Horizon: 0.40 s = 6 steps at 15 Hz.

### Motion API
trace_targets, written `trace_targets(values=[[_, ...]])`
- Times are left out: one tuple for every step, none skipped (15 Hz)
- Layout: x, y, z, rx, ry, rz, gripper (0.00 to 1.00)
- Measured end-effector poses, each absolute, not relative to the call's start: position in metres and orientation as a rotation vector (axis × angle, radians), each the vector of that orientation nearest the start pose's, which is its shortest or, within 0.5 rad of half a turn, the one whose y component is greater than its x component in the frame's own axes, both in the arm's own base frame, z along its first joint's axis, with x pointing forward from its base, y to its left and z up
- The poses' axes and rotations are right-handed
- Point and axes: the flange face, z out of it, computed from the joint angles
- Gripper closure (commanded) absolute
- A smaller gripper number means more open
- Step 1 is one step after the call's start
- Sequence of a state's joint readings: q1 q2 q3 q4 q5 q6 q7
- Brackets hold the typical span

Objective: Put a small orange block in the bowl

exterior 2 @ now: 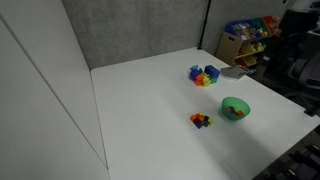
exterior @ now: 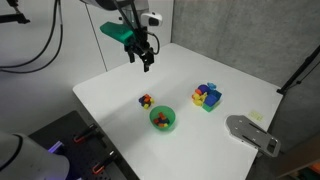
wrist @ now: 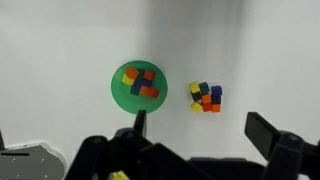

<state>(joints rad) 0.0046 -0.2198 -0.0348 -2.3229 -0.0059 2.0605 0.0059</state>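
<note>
Now the gripper [exterior: 146, 57] hangs high above the surface [exterior: 240, 90], jaws spread wide and empty; a small orange block [wrist: 130, 75] lies in the green bowl [wrist: 118, 95], other tiny blocks [wrist: 205, 97] just beside it.

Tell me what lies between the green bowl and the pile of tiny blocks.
Nothing but bare white table between the bowl and the pile of tiny blocks; the wrist view shows it best.

In an exterior view the gripper [exterior: 146, 62] hangs above the far side of the white table [exterior: 115, 92], well apart from everything on it. The green bowl [exterior: 163, 129] holds a heap of tiny blocks [exterior: 160, 119], possibly red and orange. A cluster of tiny blocks [exterior: 146, 101] lies just beside the bowl, and the larger blocks [exterior: 207, 96] sit further off.
</note>
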Motion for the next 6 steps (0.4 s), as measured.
trace_targets(values=[[0.464, -0.014, 0.432, -3.138, 0.047, 0.065, 0.00], [0.461, -0.013, 0.438, -3.138, 0.045, 0.065, 0.00], [0.458, -0.013, 0.442, -3.137, 0.044, 0.069, 0.00], [0.456, -0.013, 0.443, -3.137, 0.044, 0.078, 0.00], [0.456, -0.012, 0.444, -3.137, 0.044, 0.079, 0.00], [0.456, -0.012, 0.443, -3.137, 0.043, 0.082, 0.00]])
